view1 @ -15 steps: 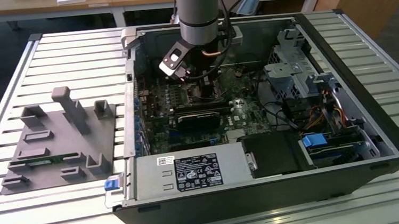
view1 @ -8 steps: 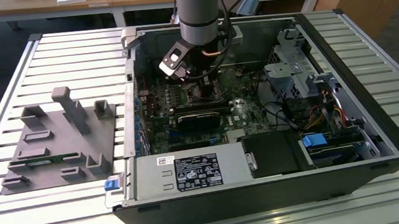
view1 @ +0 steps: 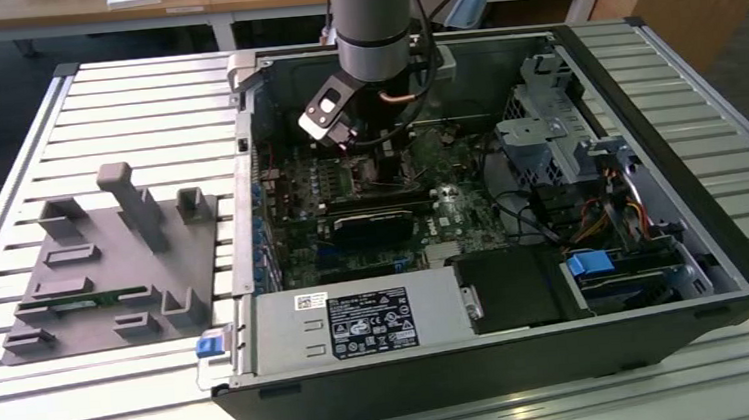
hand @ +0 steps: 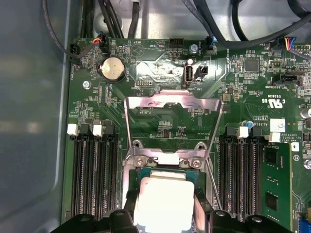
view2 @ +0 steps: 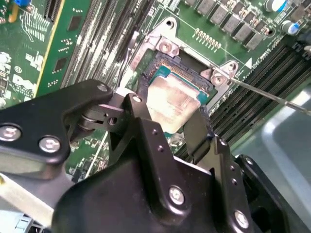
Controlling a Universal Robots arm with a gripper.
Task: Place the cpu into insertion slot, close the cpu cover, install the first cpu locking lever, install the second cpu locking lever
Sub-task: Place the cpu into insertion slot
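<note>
In the first wrist view the near edge of the cpu [view2: 171, 99] lies at the bottom border of the picture. The cpu and the fingers [view2: 197, 133] together cover most of the insertion slot [view2: 187, 65], and I cannot tell whether the chip is seated or just above it. The fingers are narrow, pinching the cpu by two opposite edges. The cpu is square, so it has no long axis; it lies metal top up, sides roughly in line with the slot's rim. The cpu cover [hand: 172, 99] stands open beyond the slot. In the upper middle of the exterior view, the arm [view1: 380, 19] reaches into the computer case [view1: 521, 359], hiding the slot.
</note>
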